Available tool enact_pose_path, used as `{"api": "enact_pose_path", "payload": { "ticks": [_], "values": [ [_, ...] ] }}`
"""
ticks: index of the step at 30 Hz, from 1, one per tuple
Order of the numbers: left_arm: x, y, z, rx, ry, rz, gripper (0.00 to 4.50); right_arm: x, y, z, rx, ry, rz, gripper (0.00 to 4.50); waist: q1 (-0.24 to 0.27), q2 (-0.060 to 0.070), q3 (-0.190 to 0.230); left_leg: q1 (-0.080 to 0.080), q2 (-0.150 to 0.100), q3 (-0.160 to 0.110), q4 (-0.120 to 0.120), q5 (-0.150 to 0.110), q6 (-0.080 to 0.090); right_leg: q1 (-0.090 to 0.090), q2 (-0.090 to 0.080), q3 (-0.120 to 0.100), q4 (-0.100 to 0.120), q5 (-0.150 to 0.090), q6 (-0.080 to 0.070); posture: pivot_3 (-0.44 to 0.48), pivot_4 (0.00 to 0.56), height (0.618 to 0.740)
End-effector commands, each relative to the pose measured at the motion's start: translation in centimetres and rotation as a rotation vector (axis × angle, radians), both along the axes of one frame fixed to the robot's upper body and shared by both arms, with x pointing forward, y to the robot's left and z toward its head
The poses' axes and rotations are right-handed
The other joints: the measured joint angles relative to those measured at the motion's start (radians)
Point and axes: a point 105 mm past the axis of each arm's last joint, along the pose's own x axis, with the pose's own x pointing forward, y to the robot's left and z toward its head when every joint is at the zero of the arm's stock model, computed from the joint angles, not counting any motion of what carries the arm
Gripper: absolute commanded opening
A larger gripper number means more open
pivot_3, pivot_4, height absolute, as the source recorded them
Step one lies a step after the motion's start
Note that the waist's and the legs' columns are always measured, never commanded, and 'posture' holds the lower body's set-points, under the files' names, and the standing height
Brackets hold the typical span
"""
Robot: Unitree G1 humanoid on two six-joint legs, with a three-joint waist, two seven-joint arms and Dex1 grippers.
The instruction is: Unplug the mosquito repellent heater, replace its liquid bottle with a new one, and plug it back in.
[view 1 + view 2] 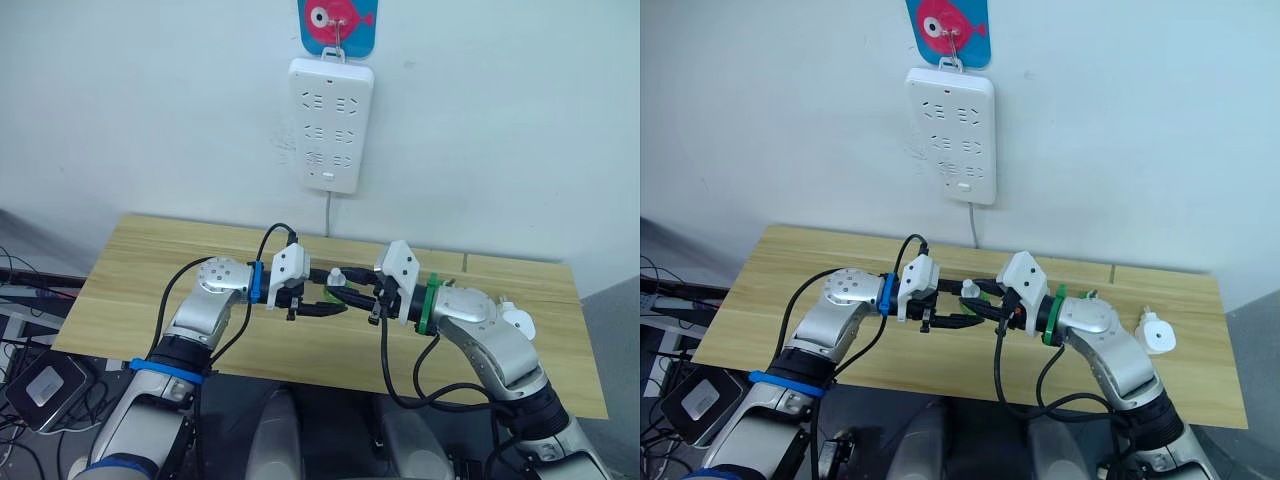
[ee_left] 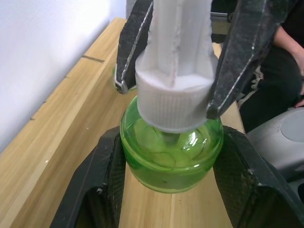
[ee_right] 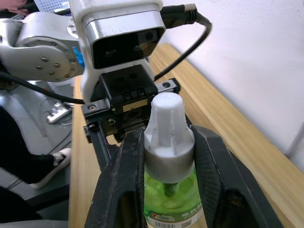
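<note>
Above the middle of the wooden table (image 1: 150, 260), both grippers meet on the new bottle (image 2: 171, 161), a small translucent green one with a white ribbed cap (image 3: 166, 133). My left gripper (image 1: 322, 306) is shut on the green body. My right gripper (image 1: 347, 286) is shut on the cap, one finger (image 2: 242, 42) on each side. The mosquito repellent heater (image 1: 516, 322), white and rounded, lies unplugged on the table at the right, behind my right forearm.
A tall white power strip (image 1: 330, 125) hangs on the wall behind the table, under a blue and pink fish hook (image 1: 338, 25); its cord drops to the table's far edge. Cables and a black box (image 1: 45, 385) lie on the floor at the left.
</note>
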Motion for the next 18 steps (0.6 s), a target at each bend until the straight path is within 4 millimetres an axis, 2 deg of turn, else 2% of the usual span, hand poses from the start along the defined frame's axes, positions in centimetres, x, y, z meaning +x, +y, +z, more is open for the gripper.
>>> {"api": "enact_pose_path", "payload": {
  "ticks": [1,4,8,12,15,18],
  "values": [
    [-1.8,-0.7,-0.1,0.02,-0.016,-0.112,2.23,-1.7,0.8,1.6,-0.005,-0.045,0.304,1.05,0.0,0.0,0.0,0.0,0.0,0.0,0.0,0.0,0.0,0.0,0.0,0.0,0.0,0.0,0.0,-0.014,0.299,0.74],
    [-3.2,-0.7,-0.4,0.046,-0.007,-0.183,2.23,-1.0,0.9,1.4,-0.076,-0.043,0.501,1.05,-0.003,0.0,0.0,0.001,0.0,0.0,0.0,0.0,0.0,0.0,0.0,0.0,0.001,0.0,0.0,0.018,0.296,0.74],
    [-4.8,-0.7,-0.7,0.069,-0.003,-0.238,2.23,0.3,1.8,0.8,-0.174,-0.079,0.68,1.05,-0.005,0.0,0.0,0.004,0.002,0.001,-0.001,0.0,0.0,0.001,0.002,0.0,0.001,0.001,-0.001,0.086,0.286,0.74],
    [-5.5,-0.8,-0.7,0.068,0.0,-0.24,2.23,0.9,1.9,0.6,-0.209,-0.095,0.735,1.05,0.021,0.0,0.001,0.004,0.002,0.0,-0.003,0.0,0.0,0.001,0.001,0.0,0.001,0.0,-0.001,0.11,0.29,0.74],
    [-5.4,-0.6,-0.8,0.068,0.003,-0.225,2.23,1.4,1.3,1.0,-0.209,-0.083,0.729,2.02,0.036,0.001,0.001,0.003,0.001,0.0,-0.002,0.0,0.0,0.001,0.0,-0.001,0.0,0.0,-0.001,0.104,0.293,0.74],
    [-5.0,-0.4,-0.8,0.065,0.003,-0.199,2.23,2.0,-0.2,1.1,-0.234,-0.068,0.697,3.14,0.049,0.001,0.001,0.003,0.001,0.001,-0.001,0.0,0.0,0.002,-0.001,0.0,0.0,0.001,-0.001,0.086,0.29,0.74]
  ]
}}
